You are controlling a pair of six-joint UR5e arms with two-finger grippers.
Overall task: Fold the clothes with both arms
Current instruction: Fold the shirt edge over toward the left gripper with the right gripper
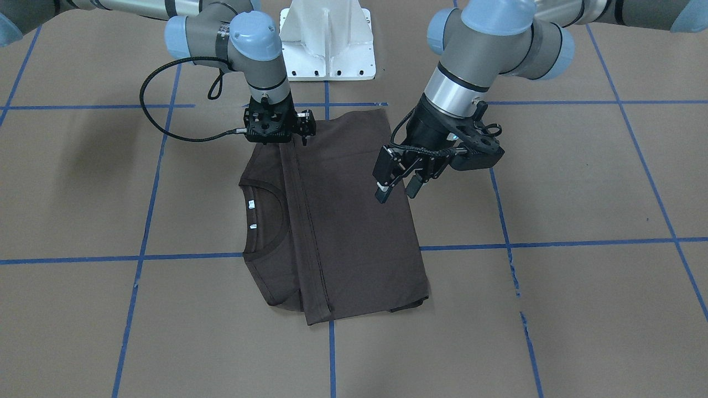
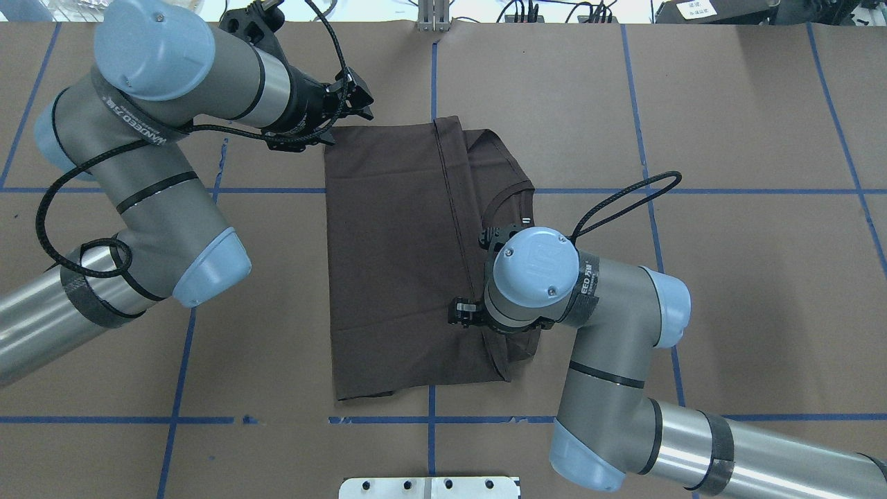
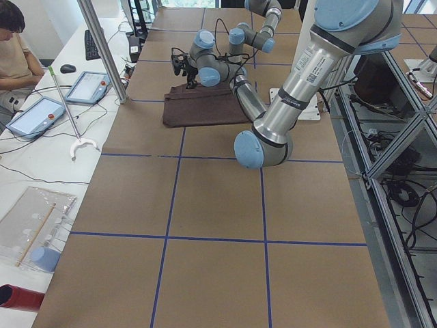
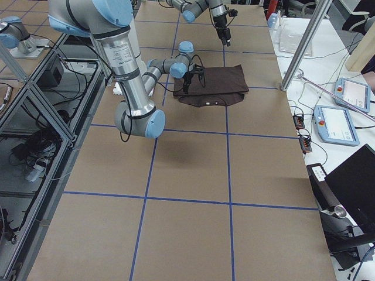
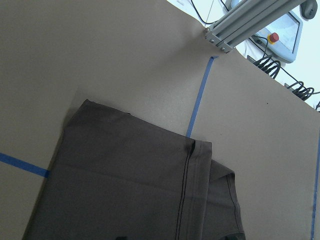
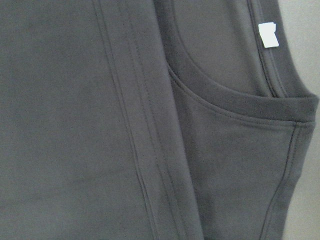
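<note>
The T-shirt (image 1: pixel 354 221) lies folded into a rectangle in the middle of the table (image 1: pixel 553 304), with its collar (image 1: pixel 283 218) showing on the right. The left gripper (image 1: pixel 397 190) hangs above the shirt's left side, jaws spread and empty. The right gripper (image 1: pixel 276 135) points down over the shirt's near right part. Its jaws stand wide open.

Brown paper (image 3: pixel 212 205) crossed by blue tape lines (image 3: pixel 168 205) covers the table. In the exterior left view a white desk (image 3: pixel 34 160) runs along nine o'clock, carrying a teach pendant (image 3: pixel 87 87), a keyboard (image 3: pixel 91 44) and a mouse (image 3: pixel 67 68). An aluminium post (image 3: pixel 102 48) rises at eleven o'clock. A metal frame (image 3: pixel 396 137) over loose cables (image 3: pixel 403 191) sits at three o'clock.
</note>
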